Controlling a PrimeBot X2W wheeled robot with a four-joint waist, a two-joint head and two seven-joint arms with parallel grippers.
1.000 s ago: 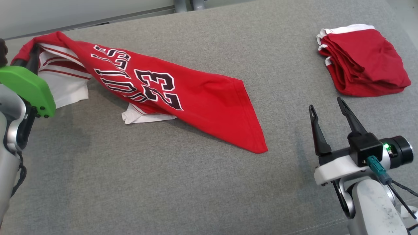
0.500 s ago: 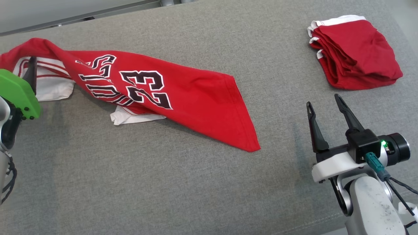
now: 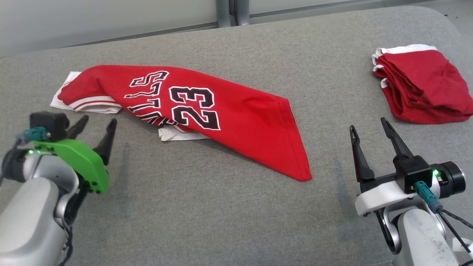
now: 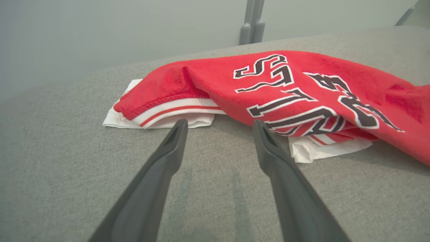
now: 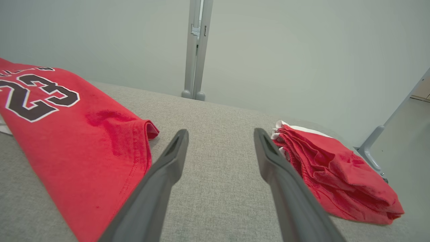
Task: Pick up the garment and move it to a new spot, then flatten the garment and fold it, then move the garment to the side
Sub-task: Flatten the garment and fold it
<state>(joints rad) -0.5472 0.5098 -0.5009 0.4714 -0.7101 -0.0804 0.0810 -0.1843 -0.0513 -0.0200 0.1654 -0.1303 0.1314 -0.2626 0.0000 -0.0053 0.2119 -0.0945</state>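
Observation:
A red jersey [image 3: 221, 114] with black "23" and white trim lies crumpled across the grey cushion, stretched from upper left to a pointed hem at the middle. In the left wrist view the jersey [image 4: 295, 90] lies just beyond my fingers, its striped white sleeve edge nearest. My left gripper [image 3: 97, 127] is open at the lower left, a short way in front of the jersey's left end, holding nothing. My right gripper [image 3: 369, 125] stands open at the lower right, between the jersey's hem [image 5: 100, 158] and the folded pile, with nothing between its fingers.
A pile of folded red garments [image 3: 421, 88] with white trim rests at the back right of the cushion, also in the right wrist view as folded garments [image 5: 332, 168]. A grey post [image 3: 229, 13] stands behind the cushion's far edge. Bare grey cushion [image 3: 207, 218] spreads in front.
My left gripper has let go of the jersey's left end and drawn back toward me, now open. The jersey's lifted end has dropped onto the cushion. The head camera has shifted.

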